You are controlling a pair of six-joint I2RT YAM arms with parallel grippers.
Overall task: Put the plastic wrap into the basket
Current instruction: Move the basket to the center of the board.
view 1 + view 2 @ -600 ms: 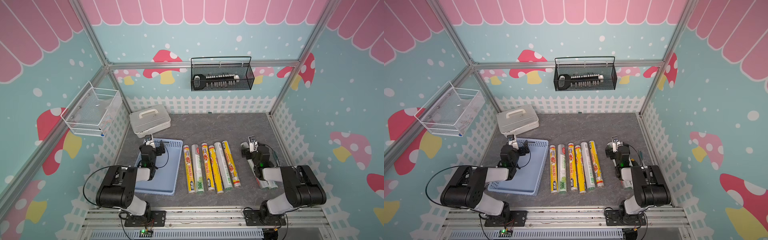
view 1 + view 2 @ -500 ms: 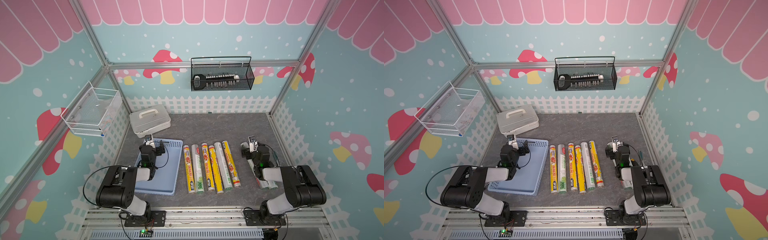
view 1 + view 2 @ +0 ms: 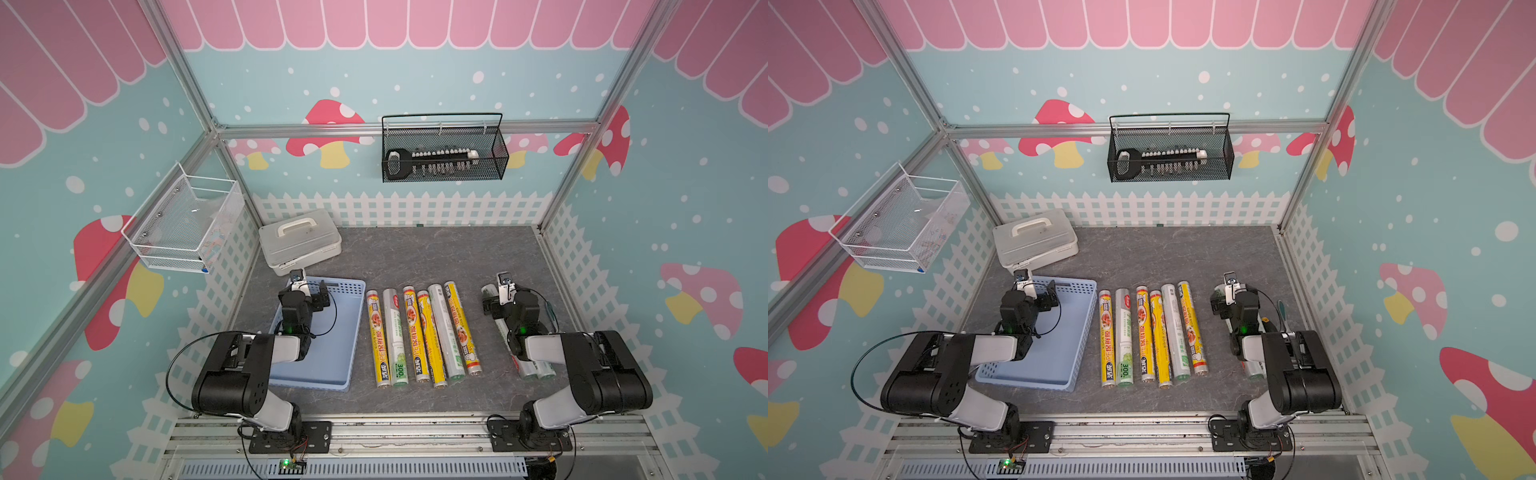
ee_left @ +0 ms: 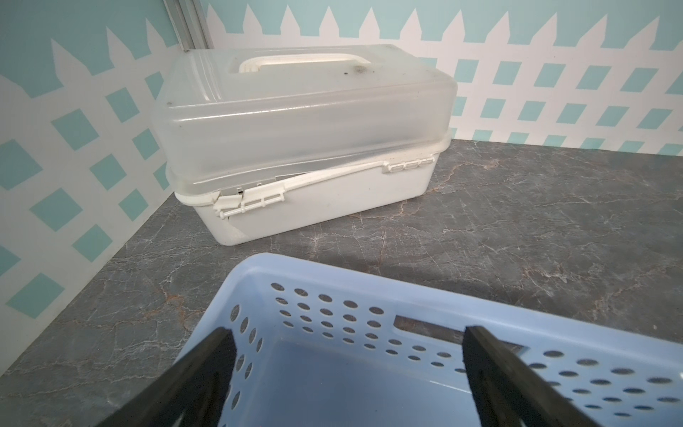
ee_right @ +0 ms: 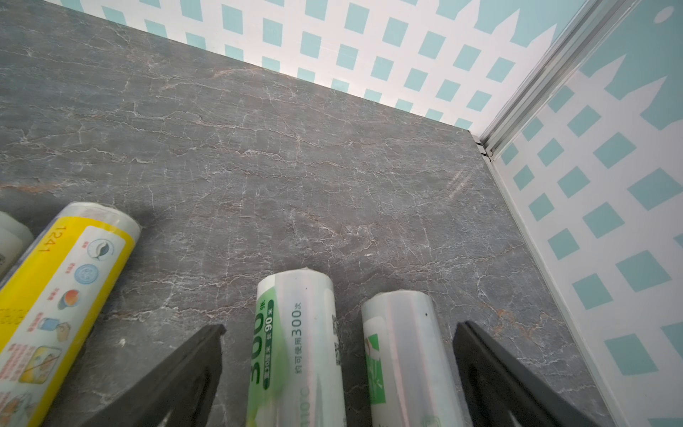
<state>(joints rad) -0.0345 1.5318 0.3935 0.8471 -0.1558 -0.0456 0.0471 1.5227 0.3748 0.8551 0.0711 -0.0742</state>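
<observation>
While both arms sat at the near edge, the grey marbled tabletop [image 3: 415, 253] was boxed in by teal mushroom-print walls with white picket trim. White lidded box [image 3: 299, 241] stood far left, just beyond the basket [image 3: 340, 349]: shallow, light blue, perforated sides. Plastic wrap [image 3: 417, 332]: six slim rolls in a row just right of the basket, yellow ones with food photos, silvery ones with green print. Two more silvery-green rolls [image 5: 295, 344] lay between the wide-open jaws of my right pincer [image 5: 340, 327], jaws clear of both. My left pincer [image 4: 347, 332] hung wide open over the basket's far end, holding nothing.
</observation>
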